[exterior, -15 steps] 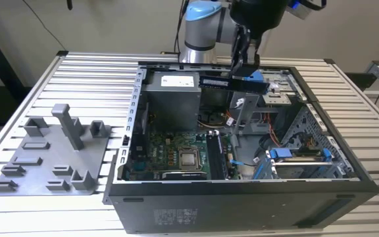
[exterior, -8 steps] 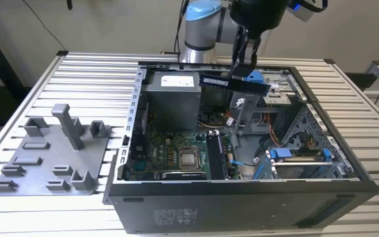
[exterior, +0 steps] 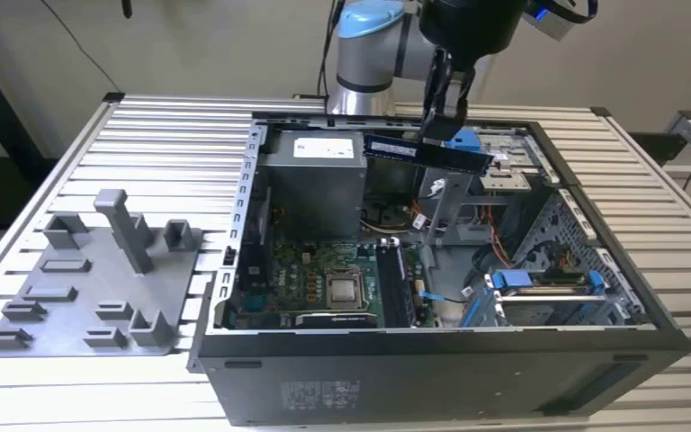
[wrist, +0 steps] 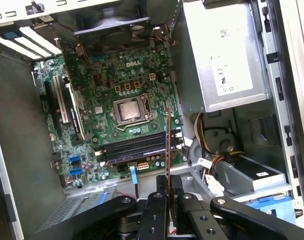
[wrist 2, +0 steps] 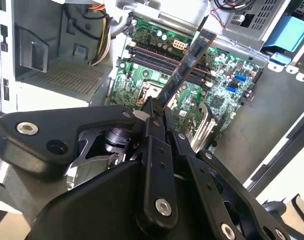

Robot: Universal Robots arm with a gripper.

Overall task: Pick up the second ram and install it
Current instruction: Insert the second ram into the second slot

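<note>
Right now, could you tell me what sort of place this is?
Probably a robot assembly workbench: an open computer case on a slatted table, the gripper holding a memory stick above it.

A silver slatted metal table carries 2 things. Grey plastic tray lower left; open black computer case centre-right.
</note>
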